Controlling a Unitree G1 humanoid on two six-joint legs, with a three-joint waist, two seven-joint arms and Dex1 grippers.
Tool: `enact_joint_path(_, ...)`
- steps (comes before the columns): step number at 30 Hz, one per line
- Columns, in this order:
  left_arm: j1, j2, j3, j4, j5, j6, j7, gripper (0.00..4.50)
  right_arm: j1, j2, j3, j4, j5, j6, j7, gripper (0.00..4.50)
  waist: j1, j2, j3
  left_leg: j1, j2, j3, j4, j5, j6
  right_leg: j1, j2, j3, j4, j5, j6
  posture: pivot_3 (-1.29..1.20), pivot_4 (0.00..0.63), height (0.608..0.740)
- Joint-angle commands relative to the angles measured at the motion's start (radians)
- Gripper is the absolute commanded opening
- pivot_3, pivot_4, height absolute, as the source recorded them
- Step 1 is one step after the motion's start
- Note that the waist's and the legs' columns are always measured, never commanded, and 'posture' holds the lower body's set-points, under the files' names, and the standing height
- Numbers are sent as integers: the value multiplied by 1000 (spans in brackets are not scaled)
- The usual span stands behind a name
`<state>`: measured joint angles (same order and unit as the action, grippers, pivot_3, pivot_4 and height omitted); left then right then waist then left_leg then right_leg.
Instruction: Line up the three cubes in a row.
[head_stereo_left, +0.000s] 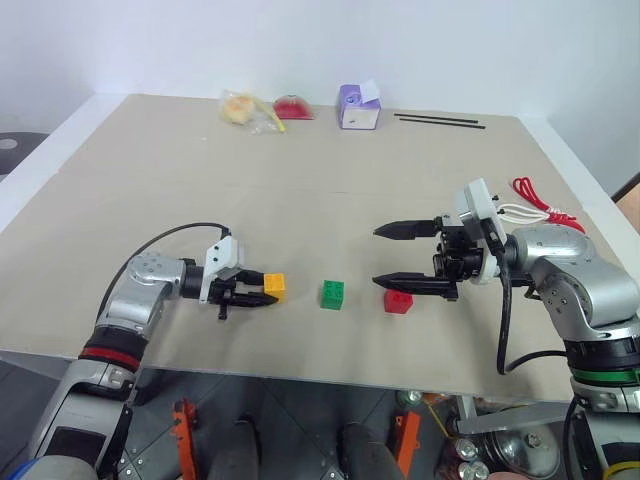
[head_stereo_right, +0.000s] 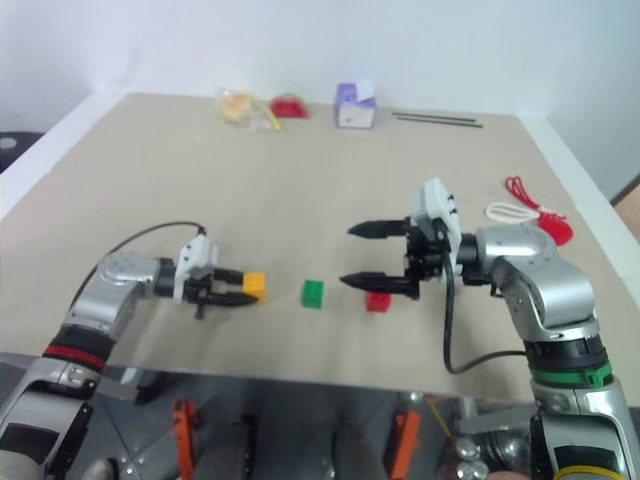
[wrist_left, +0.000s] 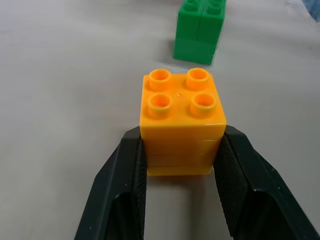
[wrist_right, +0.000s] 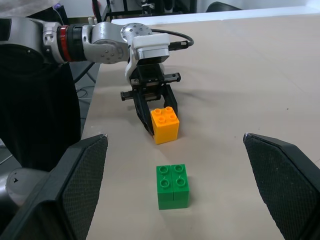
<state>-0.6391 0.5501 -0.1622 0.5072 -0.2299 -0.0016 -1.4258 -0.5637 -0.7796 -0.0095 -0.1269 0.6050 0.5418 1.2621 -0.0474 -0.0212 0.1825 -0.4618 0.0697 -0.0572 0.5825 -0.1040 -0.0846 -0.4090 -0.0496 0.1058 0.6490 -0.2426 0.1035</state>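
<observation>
The left gripper (head_stereo_left: 258, 296) is clamped on the small orange-yellow studded plastic cube (head_stereo_left: 274, 287), one black finger (wrist_left: 117, 190) pressed to each side of it, and the cube rests upright on the beige counter (head_stereo_left: 300, 180), studs up. Just beyond that gripper's fingertips, a short gap away along the same line, stands the small green studded plastic cube (head_stereo_left: 332, 294), free of any contact. Farther on in that direction lies the small red studded plastic cube (head_stereo_left: 398, 301), so the three sit roughly in a row along the counter's near edge.

The right gripper (head_stereo_left: 402, 256) points toward the left one with its two long black fingers spread wide apart, holding nothing. The red cube sits directly below its lower finger; they do not touch. The green cube lies just past that gripper's fingertips.
</observation>
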Motion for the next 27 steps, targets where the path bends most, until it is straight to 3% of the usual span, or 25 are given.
enact_joint_path(1, -30, 3, -8, 33, 15, -32, -38, 1298, -4, -16, -36, -38, 18, -1, 0, 4500, 0, 0, 0, 0, 0, 0, 0, 0, 0, 0, 0, 0, 0, 0, 0, 0, 150, 740)
enact_joint_path(6, -42, -2, -13, 54, 26, -35, -63, 1298, 1, -15, -38, -47, 19, 2, -7, 4500, 0, 0, 0, 0, 0, 0, 0, 0, 0, 0, 0, 0, 0, 0, 0, 0, 150, 740)
enact_joint_path(8, -43, -1, -13, 52, 23, -29, -76, 2312, 4, -16, -39, -47, 18, 1, -8, 4500, 0, 0, 0, 0, 0, 0, 0, 0, 0, 0, 0, 0, 0, 0, 0, 0, 150, 740)
enact_joint_path(13, -56, -11, 27, 16, -33, 36, -86, 4006, 0, -14, -36, -37, 13, -4, -7, 4500, 0, 0, 0, 0, 0, 0, 0, 0, 0, 0, 0, 0, 0, 0, 0, 0, 150, 740)
enact_joint_path(15, -63, -16, 45, -6, -61, 76, -78, 4462, -5, -11, -34, -30, 11, -6, -6, 4500, 0, 0, 0, 0, 0, 0, 0, 0, 0, 0, 0, 0, 0, 0, 0, 0, 150, 740)
enact_joint_path(21, -69, -41, 128, -105, -168, 226, 5, 4462, -8, -7, -37, -22, 14, -5, -10, 4500, 0, 0, 0, 0, 0, 0, 0, 0, 0, 0, 0, 0, 0, 0, 0, 0, 150, 740)
enact_joint_path(25, -86, -116, 266, -175, -250, 331, 273, 4462, 2, 23, -79, -20, 32, 6, -81, 4500, 0, 0, 0, 0, 0, 0, 0, 0, 0, 1, 0, 0, 0, 0, 1, 0, 150, 740)
enact_joint_path(27, -83, -176, 352, -220, -287, 361, 458, 4462, -7, 77, -112, 3, 26, 14, -192, 4500, 1, -1, 0, 0, 0, -1, 1, 0, 1, 1, 0, -1, 0, 1, 2, 0, 150, 740)
